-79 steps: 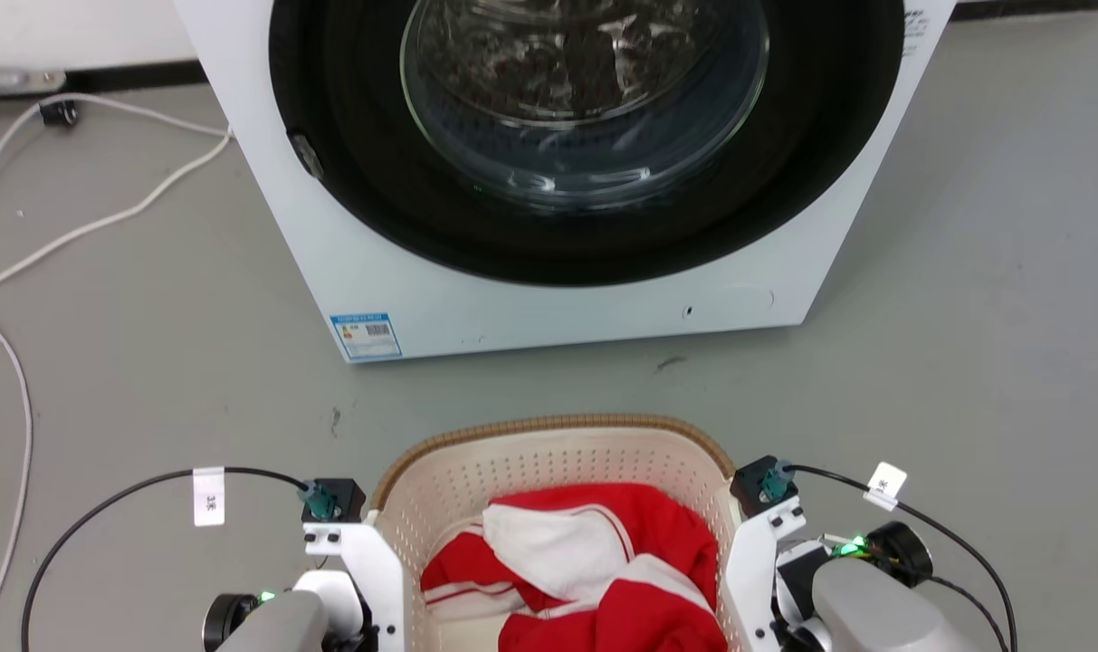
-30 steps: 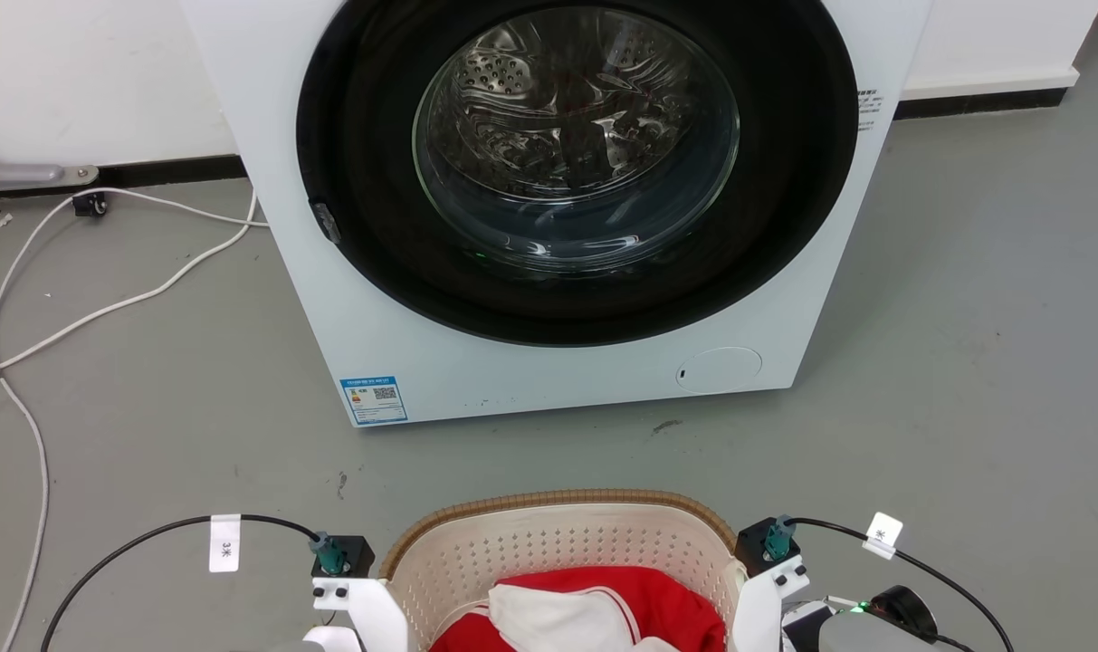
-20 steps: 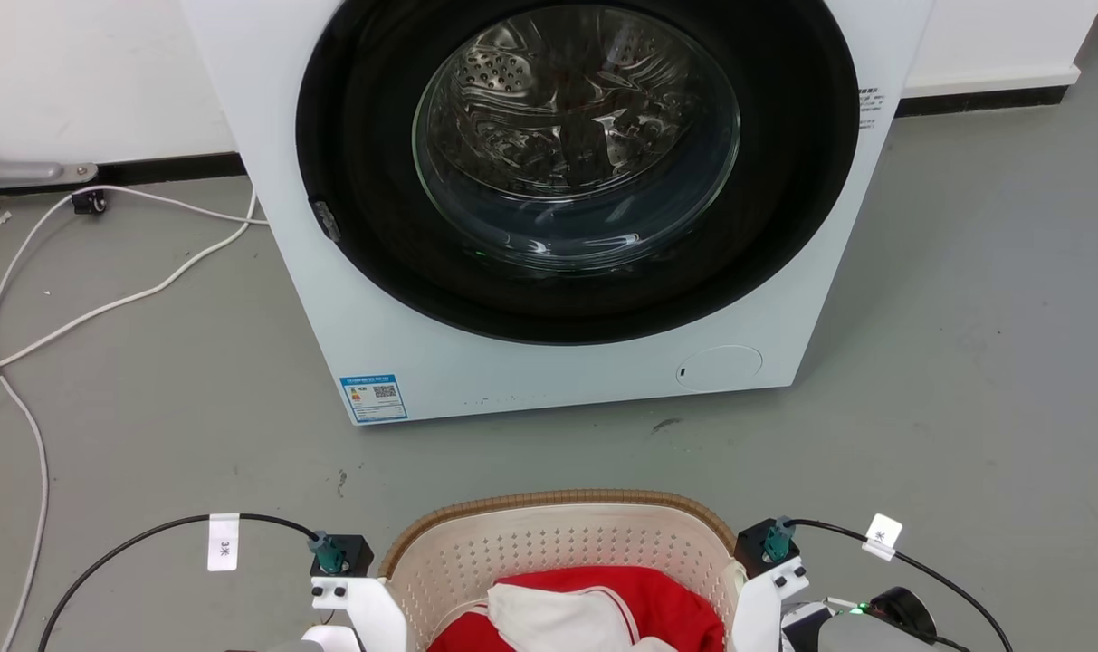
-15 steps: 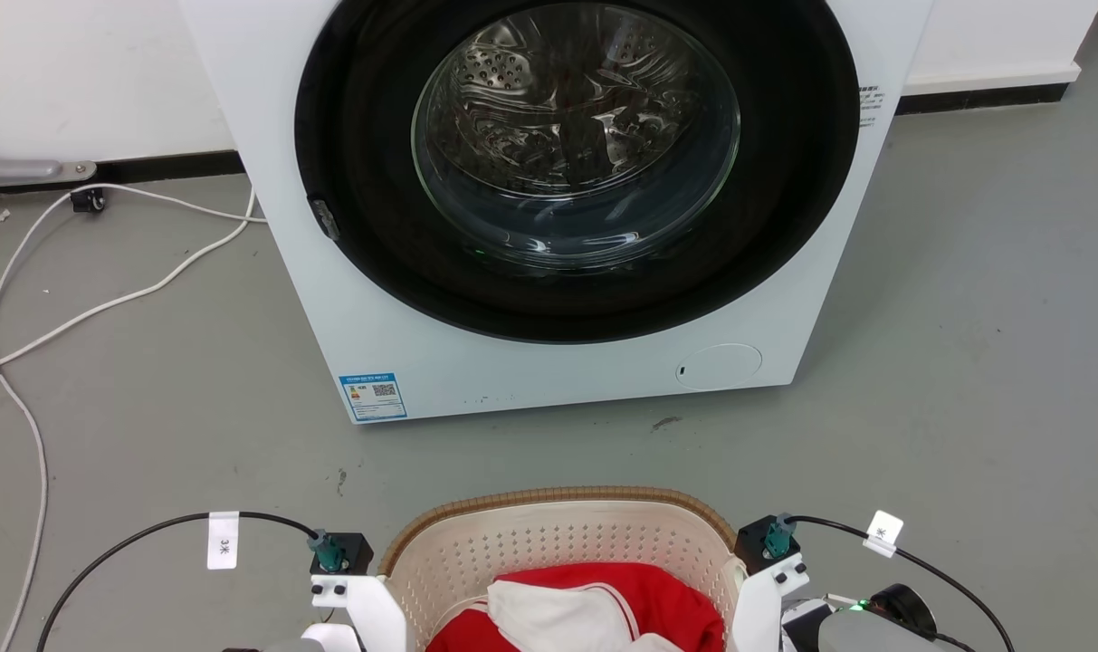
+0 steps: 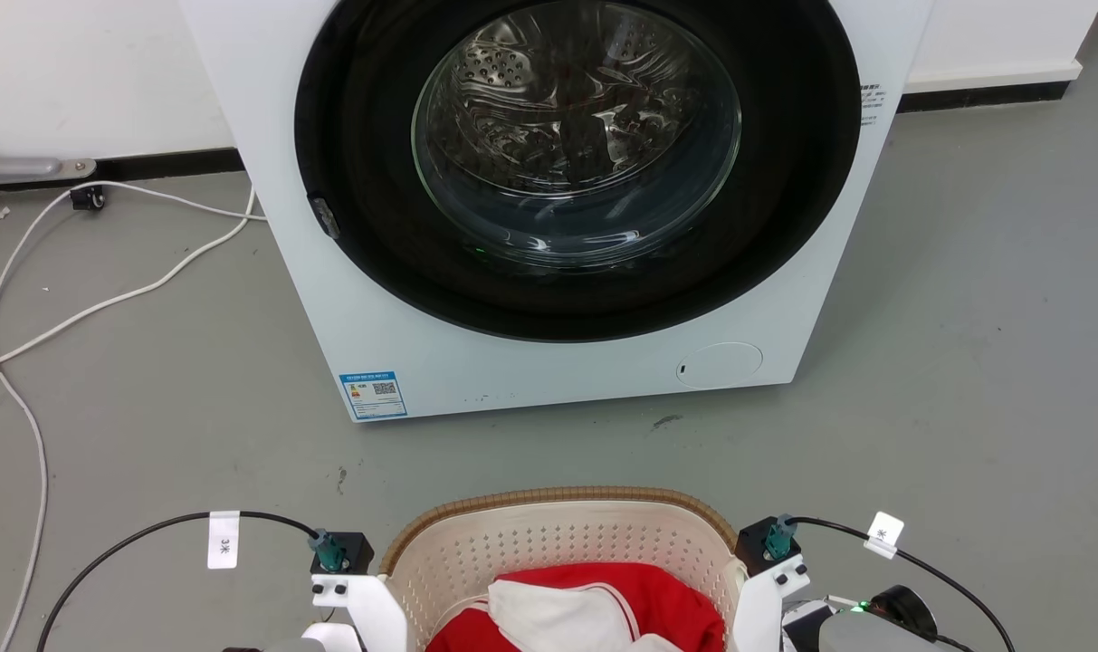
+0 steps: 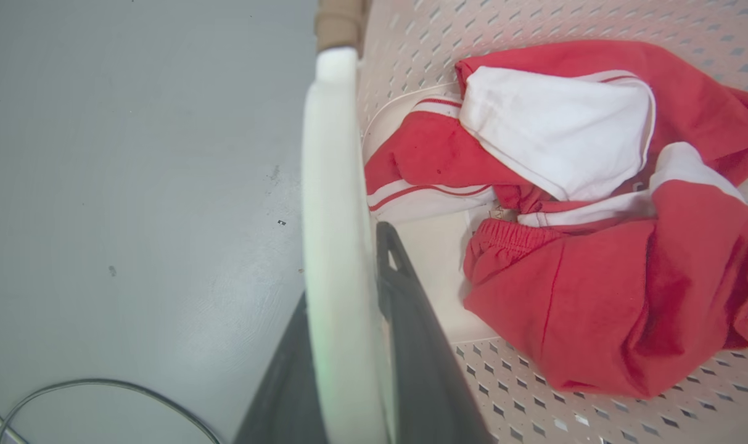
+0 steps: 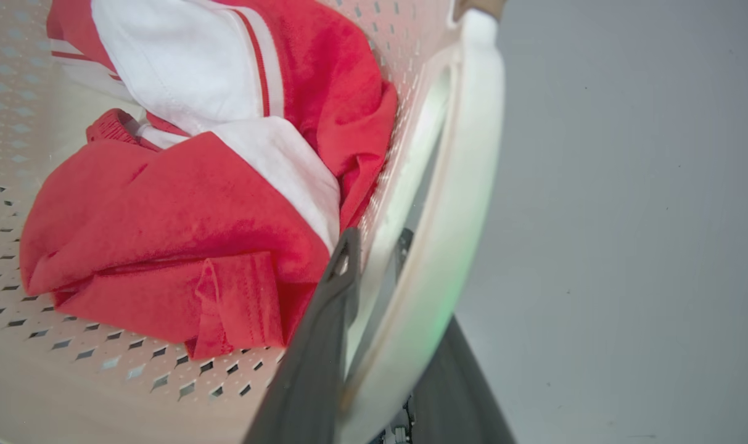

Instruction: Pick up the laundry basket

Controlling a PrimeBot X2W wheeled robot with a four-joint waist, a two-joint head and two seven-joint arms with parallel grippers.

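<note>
**Ana:** Where was the laundry basket (image 5: 558,543)?

**Ben:** On the floor side in front of the washing machine (image 5: 377,299), facing its round door and apart from it. A heap of red and white clothes (image 6: 595,216) lay inside.

**Ana:** And the arms?

**Ben:** The left end effector (image 6: 349,246) straddled the left handle (image 6: 333,185), with one dark finger inside the basket and the other outside, pinched shut on it. The right end effector (image 7: 375,243) gripped the right handle (image 7: 466,185) the same way.

**Ana:** So which step was that?

**Ben:** Both grips looked made, so it seemed to be the moment before the lift. The base had not yet left the floor (image 5: 150,407).

**Ana:** What did the next move call for?

**Ben:** Probably raising both arms evenly, away from the washing machine's front, with the basket level so the clothes did not slide and neither handle slipped.
</note>
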